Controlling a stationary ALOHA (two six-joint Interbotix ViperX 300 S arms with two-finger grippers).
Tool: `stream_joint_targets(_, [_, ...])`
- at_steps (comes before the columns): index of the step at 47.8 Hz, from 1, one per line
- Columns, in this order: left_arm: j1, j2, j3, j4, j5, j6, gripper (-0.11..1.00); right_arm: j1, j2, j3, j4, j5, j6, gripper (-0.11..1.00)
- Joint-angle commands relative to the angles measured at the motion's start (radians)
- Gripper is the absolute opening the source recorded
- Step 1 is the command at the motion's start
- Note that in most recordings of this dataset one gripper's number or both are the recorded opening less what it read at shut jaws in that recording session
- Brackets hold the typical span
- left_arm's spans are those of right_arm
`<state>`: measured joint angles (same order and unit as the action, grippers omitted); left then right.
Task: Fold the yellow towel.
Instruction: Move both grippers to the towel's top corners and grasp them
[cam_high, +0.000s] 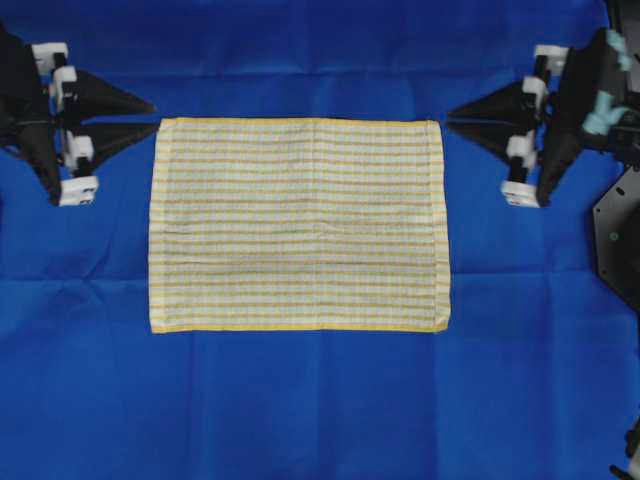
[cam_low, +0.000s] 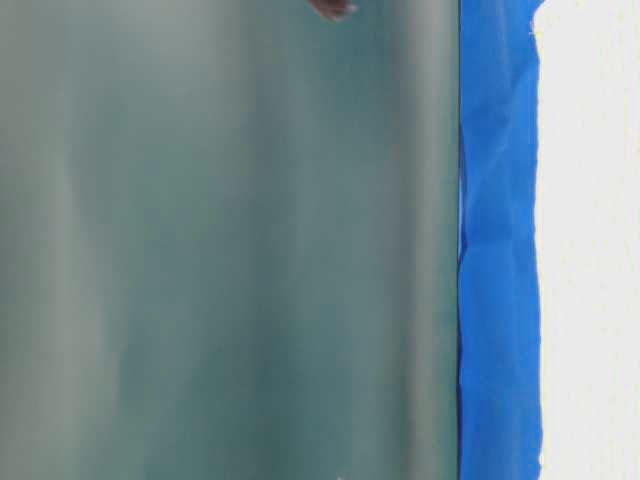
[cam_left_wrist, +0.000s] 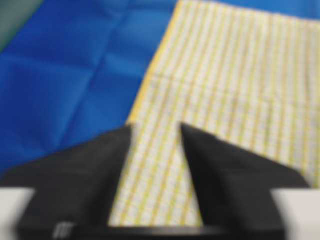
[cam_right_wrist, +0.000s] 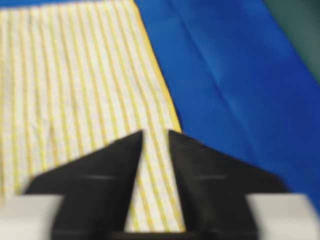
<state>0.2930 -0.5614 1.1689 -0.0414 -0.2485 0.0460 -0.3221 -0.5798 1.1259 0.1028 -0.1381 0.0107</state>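
The yellow towel (cam_high: 298, 225) lies flat and spread out on the blue cloth, a rectangle of fine yellow-and-white stripes with yellow hems. My left gripper (cam_high: 157, 117) sits at its far left corner, fingertips just off the edge, jaws apart. In the left wrist view the towel (cam_left_wrist: 225, 75) shows through the gap of that gripper (cam_left_wrist: 156, 125). My right gripper (cam_high: 447, 118) mirrors it at the far right corner, also open. Striped cloth (cam_right_wrist: 75, 75) fills the space between the right gripper's (cam_right_wrist: 156, 131) black fingers. Neither pinches the fabric.
A large plain blue cloth (cam_high: 300, 400) covers the table all round the towel, with soft creases. The right arm's black base (cam_high: 615, 230) stands at the right edge. The table-level view is mostly a blurred grey-green surface (cam_low: 220, 250) with a blue cloth strip (cam_low: 498, 250).
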Motion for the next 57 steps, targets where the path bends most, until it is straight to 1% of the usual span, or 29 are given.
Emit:
stream_joint_targets(1, [0.009, 0.049, -0.011, -0.002, -0.048, 0.002, 0.47, -0.035, 0.077, -0.034, 0.017, -0.003, 0.002, 0.45])
stream_joint_targets(4, [0.02, 0.083, -0.006, -0.002, -0.069, 0.002, 0.65, -0.058, 0.127, -0.037, 0.021, -0.008, 0.002, 0.65])
stream_joint_targets(5, [0.025, 0.097, -0.003, -0.002, -0.074, 0.002, 0.72, -0.064, 0.144, -0.038, 0.023, -0.009, 0.002, 0.7])
stream_joint_targets(6, [0.029, 0.109, -0.002, -0.002, -0.08, 0.002, 0.77, -0.072, 0.161, -0.038, 0.023, -0.009, 0.002, 0.75])
stream_joint_targets(7, [0.035, 0.121, 0.0, -0.002, -0.084, 0.002, 0.82, -0.08, 0.178, -0.04, 0.023, -0.012, 0.002, 0.79])
stream_joint_targets(9, [0.052, 0.155, 0.005, -0.002, -0.097, 0.0, 0.86, -0.092, 0.21, -0.044, 0.023, -0.017, 0.002, 0.79])
stream_joint_targets(16, [0.117, 0.256, 0.021, -0.002, -0.155, 0.0, 0.75, -0.14, 0.331, -0.058, 0.023, -0.048, 0.002, 0.71])
stream_joint_targets(21, [0.158, 0.324, 0.028, -0.002, -0.19, 0.0, 0.75, -0.16, 0.407, -0.069, 0.023, -0.066, 0.002, 0.72])
stream_joint_targets(27, [0.193, 0.397, 0.025, -0.002, -0.225, 0.003, 0.74, -0.164, 0.465, -0.08, 0.023, -0.075, 0.002, 0.72])
stream_joint_targets(40, [0.196, 0.48, 0.006, -0.003, -0.255, 0.003, 0.74, -0.164, 0.537, -0.084, 0.046, -0.107, 0.002, 0.71])
stream_joint_targets(45, [0.198, 0.506, -0.005, -0.005, -0.256, 0.003, 0.72, -0.164, 0.551, -0.084, 0.049, -0.115, 0.002, 0.7])
stream_joint_targets(57, [0.201, 0.601, -0.052, -0.009, -0.261, -0.003, 0.71, -0.164, 0.56, -0.086, 0.049, -0.12, 0.002, 0.64])
